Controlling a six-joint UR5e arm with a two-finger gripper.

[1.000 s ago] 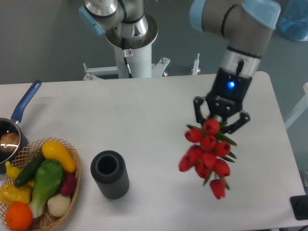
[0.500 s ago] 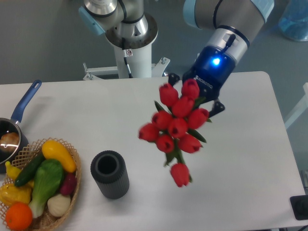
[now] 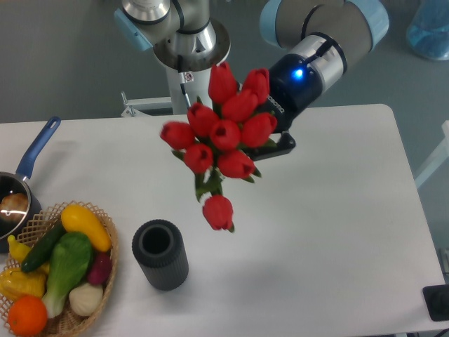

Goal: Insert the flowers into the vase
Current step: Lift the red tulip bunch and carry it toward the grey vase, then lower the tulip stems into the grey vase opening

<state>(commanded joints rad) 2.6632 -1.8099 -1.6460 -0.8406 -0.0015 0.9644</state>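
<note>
The flowers (image 3: 222,137), a bunch of red tulip buds with green leaves, hang in the air above the table's middle, held by my gripper (image 3: 275,137). The gripper is shut on the stems, which the buds hide. One bud (image 3: 218,212) hangs lowest, above and to the right of the vase. The vase (image 3: 160,254), a dark ribbed cylinder with a round open mouth, stands upright on the white table at the front left. The bunch is above and to the right of the vase, apart from it.
A wicker basket (image 3: 105,232) with colourful toy vegetables sits left of the vase at the table's front left corner. A blue-handled saucepan (image 3: 28,165) is at the left edge. The robot's white base (image 3: 193,77) stands behind the table.
The gripper has lifted the flowers and carried them left, from above the right side of the table to above its middle, nearer the vase. The wrist has also turned.
</note>
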